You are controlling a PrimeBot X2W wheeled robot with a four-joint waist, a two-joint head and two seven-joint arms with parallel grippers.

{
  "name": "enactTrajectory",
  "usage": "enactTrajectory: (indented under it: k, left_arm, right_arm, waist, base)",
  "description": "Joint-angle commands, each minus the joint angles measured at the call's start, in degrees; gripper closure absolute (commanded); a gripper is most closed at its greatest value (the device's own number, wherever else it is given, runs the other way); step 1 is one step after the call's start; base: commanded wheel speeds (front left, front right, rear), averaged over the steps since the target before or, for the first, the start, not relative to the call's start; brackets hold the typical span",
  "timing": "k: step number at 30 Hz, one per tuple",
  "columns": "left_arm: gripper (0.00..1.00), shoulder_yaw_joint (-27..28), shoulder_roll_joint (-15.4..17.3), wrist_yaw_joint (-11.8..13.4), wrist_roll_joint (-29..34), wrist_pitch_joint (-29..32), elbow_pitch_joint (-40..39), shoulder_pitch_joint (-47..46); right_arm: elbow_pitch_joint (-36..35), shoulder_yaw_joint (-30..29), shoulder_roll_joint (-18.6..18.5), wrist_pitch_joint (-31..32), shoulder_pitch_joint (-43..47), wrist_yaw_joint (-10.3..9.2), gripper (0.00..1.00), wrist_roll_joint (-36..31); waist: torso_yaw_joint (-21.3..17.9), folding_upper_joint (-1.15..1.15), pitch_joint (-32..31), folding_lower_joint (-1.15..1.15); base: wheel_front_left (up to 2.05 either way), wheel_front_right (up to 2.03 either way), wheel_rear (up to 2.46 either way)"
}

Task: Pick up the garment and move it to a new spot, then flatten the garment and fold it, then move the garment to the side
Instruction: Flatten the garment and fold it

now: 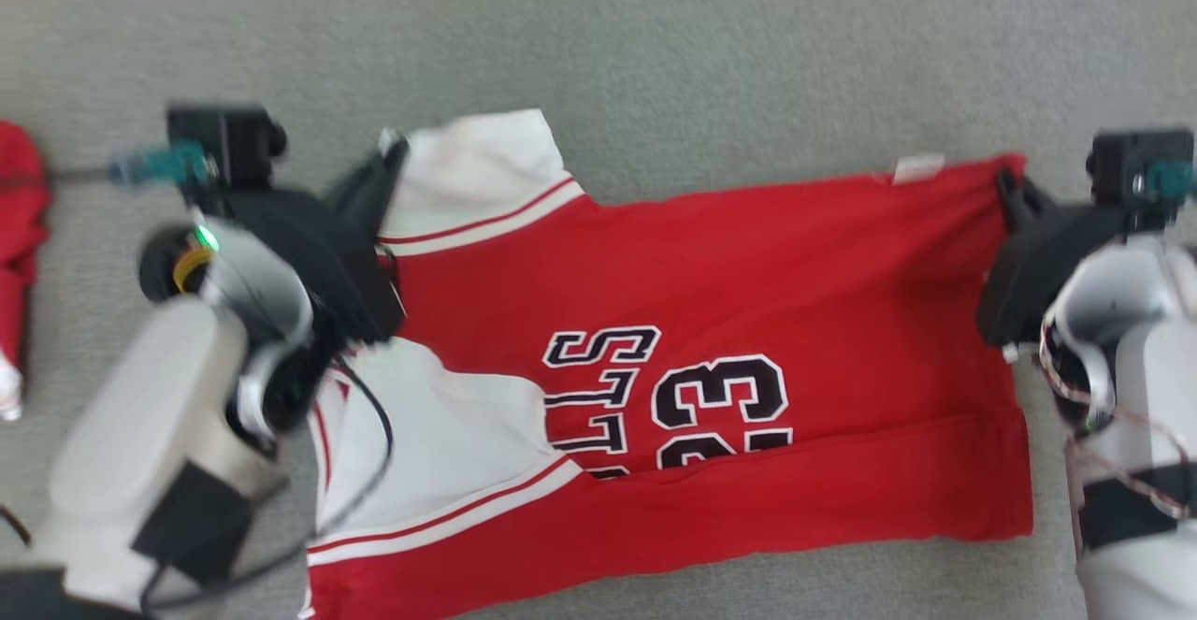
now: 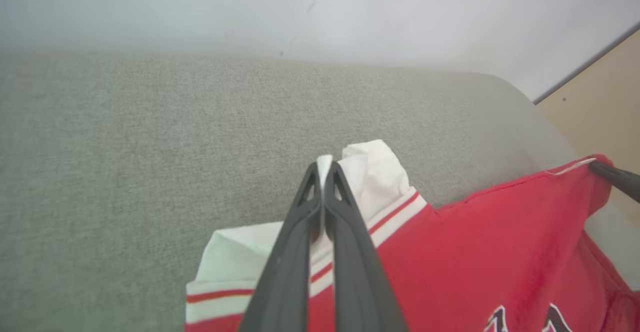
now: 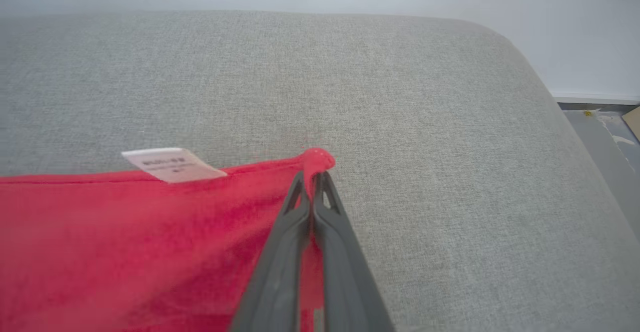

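Smooth pale casing of the left arm [image 1: 131, 414] sits at the lower left of the head view, and the right arm [image 1: 1136, 386] at the lower right. Between them a soft red jersey [image 1: 729, 274] with white sleeves, striped trim and black-and-white lettering lies spread across a grey woven cushion [image 1: 701, 50]. The left gripper [image 1: 397, 148], jaws pressed together, pinches the white sleeve at upper left. The right gripper [image 1: 1008, 180], jaws likewise closed, pinches the red hem corner at upper right, near a small white label [image 1: 916, 168]. Another red cloth [image 1: 19, 218] lies at the left edge, apart from the jersey.

Left wrist view: dark tapered left fingers [image 2: 293, 242] meet on a fold of white sleeve at centre. Bare cushion stretches to the upper left, up to a pale wall [image 2: 350, 6].

Right wrist view: the right fingers [image 3: 280, 272] clamp the bunched red corner at centre. Bare cushion lies above and to the right, ending in a rounded edge with floor [image 3: 600, 136] beyond.
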Motion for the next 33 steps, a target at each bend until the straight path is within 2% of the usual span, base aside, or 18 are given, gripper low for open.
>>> enactTrajectory:
  k: [1, 12, 21, 27, 33]
  left_arm:
    - [1.00, 0.2, -0.5, 0.2, -1.5, -1.1, -2.1, 4.2]
    - [1.00, 2.4, 0.3, 5.0, -3.3, -8.0, -16.3, 20.9]
    - [1.00, 1.4, -1.3, 9.6, -6.0, -10.0, -25.9, 35.6]
    - [1.00, 1.6, -2.2, 11.2, -8.1, -11.3, -28.1, 41.5]
    - [1.00, 3.3, -1.5, 12.5, -9.3, -12.3, -29.3, 45.3]
  right_arm:
    - [-1.5, -0.3, 0.1, -1.0, 3.2, -0.12, 1.00, 0.4]
    - [-5.8, 0.7, -2.2, -4.2, 14.3, -0.12, 1.00, 1.6]
    - [-8.2, -0.6, -2.9, -0.2, 21.5, -0.12, 1.00, 1.6]
    - [-8.8, 0.2, -4.3, 1.0, 24.0, -0.12, 1.00, 1.9]
    - [-9.6, 1.0, -5.6, 1.8, 26.6, -0.12, 1.00, 2.0]
  waist:
    - [3.2, 0.00, -3.9, 0.00]
    - [5.7, 0.00, -7.8, 0.00]
    - [6.1, 0.00, -9.5, 0.00]
    - [6.3, 0.00, -10.9, 0.00]
    - [6.4, 0.00, -12.5, 0.00]
  base:
    - [0.00, 0.00, 0.00]
    - [0.00, 0.00, 0.00]
    - [0.00, 0.00, 0.00]
    - [0.00, 0.00, 0.00]
    - [0.00, 0.00, 0.00]
